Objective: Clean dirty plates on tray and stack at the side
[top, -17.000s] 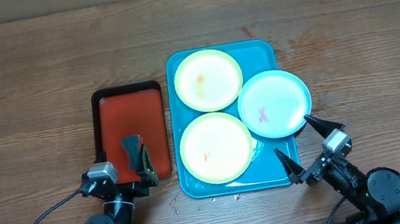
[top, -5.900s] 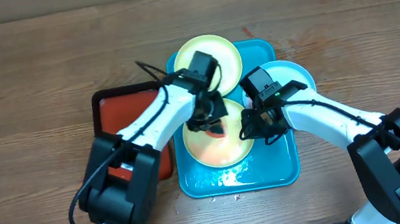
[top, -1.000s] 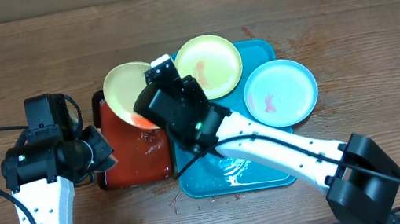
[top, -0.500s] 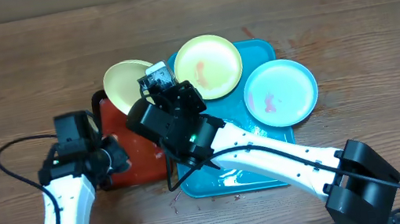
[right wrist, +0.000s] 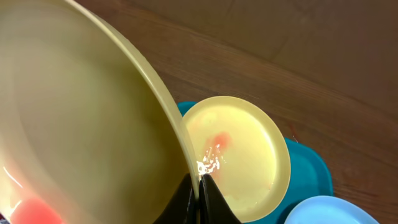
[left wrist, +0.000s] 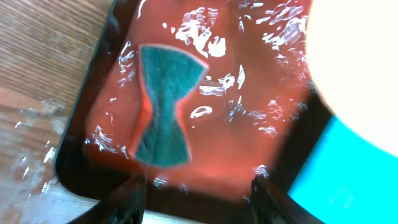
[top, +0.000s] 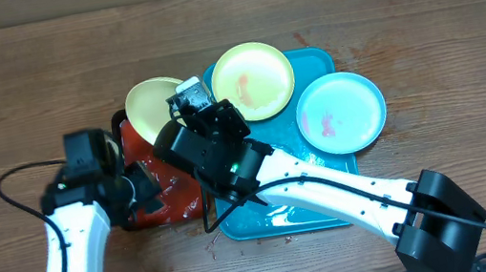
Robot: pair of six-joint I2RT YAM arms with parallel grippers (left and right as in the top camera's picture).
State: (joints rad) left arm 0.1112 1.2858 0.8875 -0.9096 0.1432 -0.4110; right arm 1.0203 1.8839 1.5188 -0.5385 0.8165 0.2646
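Our left hand [left wrist: 199,193] is now sitting slightly farther from the large turquoise plastic tray [top: 237,226] than a moment ago, hanging released over a green sponge [left wrist: 165,106] in the wet red black-rimmed tray [left wrist: 249,93]. Our right hand [right wrist: 199,193] is clenching a tilted pale yellow-green round plate [right wrist: 81,124] beside the turquoise tray's left rim. A matching plate [top: 254,80] and a light blue plate [top: 341,113] are resting on it.

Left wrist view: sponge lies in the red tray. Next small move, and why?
Probably lift the left gripper away and leave the sponge: its jaws are open and empty near it, while the right gripper holds the yellow plate tilted over the red tray.
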